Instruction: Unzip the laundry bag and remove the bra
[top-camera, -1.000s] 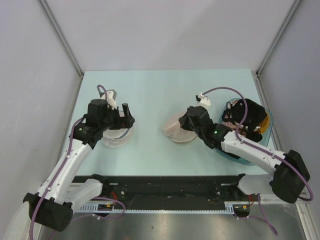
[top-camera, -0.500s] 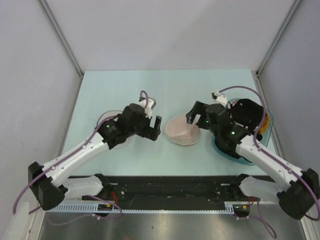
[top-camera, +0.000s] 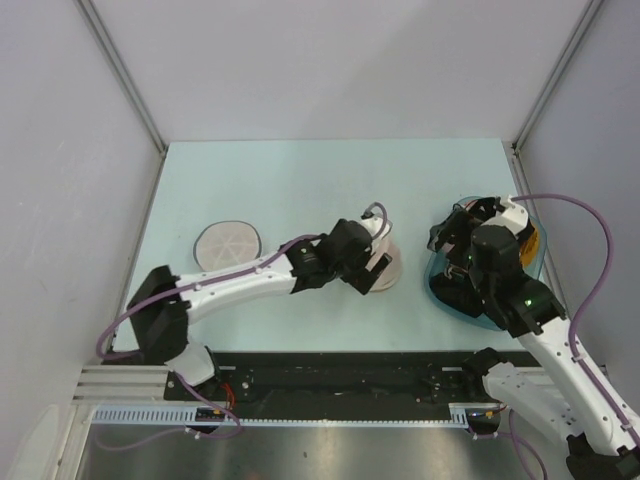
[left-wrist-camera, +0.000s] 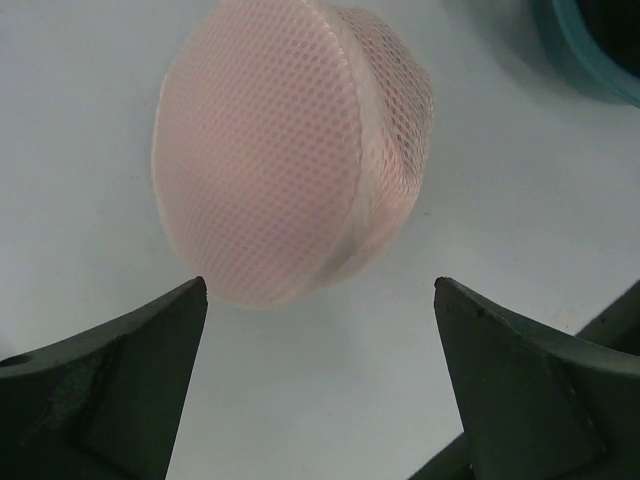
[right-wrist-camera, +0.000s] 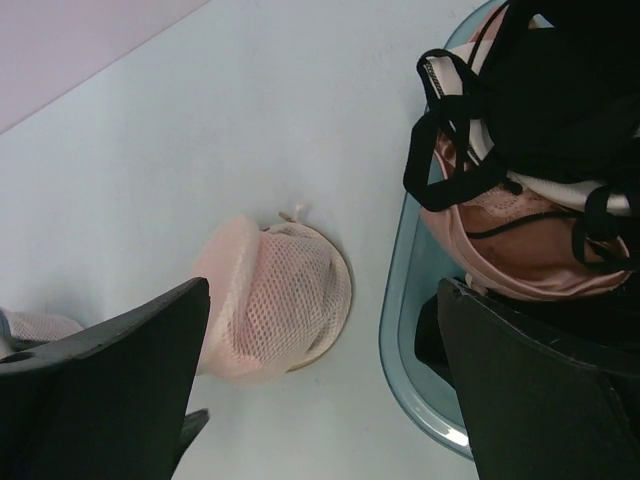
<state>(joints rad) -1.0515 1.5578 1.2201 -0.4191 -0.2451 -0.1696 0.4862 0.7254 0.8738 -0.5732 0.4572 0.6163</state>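
Your left fingers (left-wrist-camera: 150, 340), spread wide, have swung across to the laundry bag (left-wrist-camera: 290, 160), still closed on the tabletop (left-wrist-camera: 80, 120). Your right fingers (right-wrist-camera: 130, 340), now spread too, released it and retreated over the basket (right-wrist-camera: 400, 330).

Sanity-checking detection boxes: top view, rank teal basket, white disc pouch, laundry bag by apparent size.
1. teal basket, clearly largest.
2-3. white disc pouch and laundry bag: can't rank, the left arm covers much of the bag.

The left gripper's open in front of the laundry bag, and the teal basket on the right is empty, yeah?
Not empty: the teal basket holds black clothing and a pink garment, as the right wrist view shows. The left gripper is indeed open in front of the laundry bag.
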